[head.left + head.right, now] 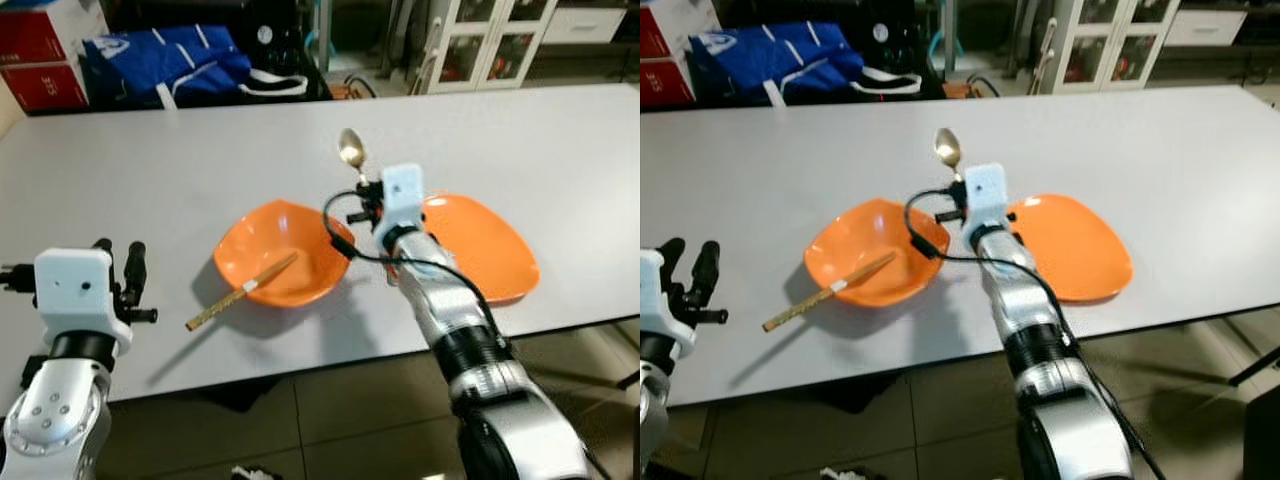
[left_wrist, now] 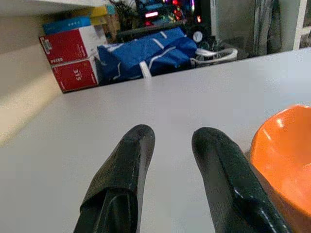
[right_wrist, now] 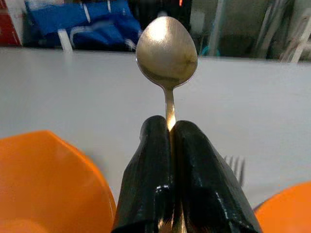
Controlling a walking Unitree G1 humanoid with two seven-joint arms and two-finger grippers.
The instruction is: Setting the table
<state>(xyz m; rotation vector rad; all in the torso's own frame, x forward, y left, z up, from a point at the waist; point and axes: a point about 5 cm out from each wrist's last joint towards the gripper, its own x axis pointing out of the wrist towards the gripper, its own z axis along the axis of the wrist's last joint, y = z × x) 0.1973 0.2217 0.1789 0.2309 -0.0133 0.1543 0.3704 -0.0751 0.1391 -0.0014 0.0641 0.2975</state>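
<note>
My right arm reached forward over the white tabletop (image 1: 520, 170), its right tool (image 3: 170, 127) clamped on the handle of a gold-toned metal spoon (image 1: 351, 150) held upright between the orange bowl (image 1: 283, 252) at nine o'clock and the orange plate (image 1: 480, 245) at three. A pair of wooden chopsticks (image 1: 240, 291) leaned on the bowl's rim. My left tool (image 2: 170, 145) hovered at the near edge, fingers apart. The right wrist view caught fork tines (image 3: 234, 167) behind the fingers.
</note>
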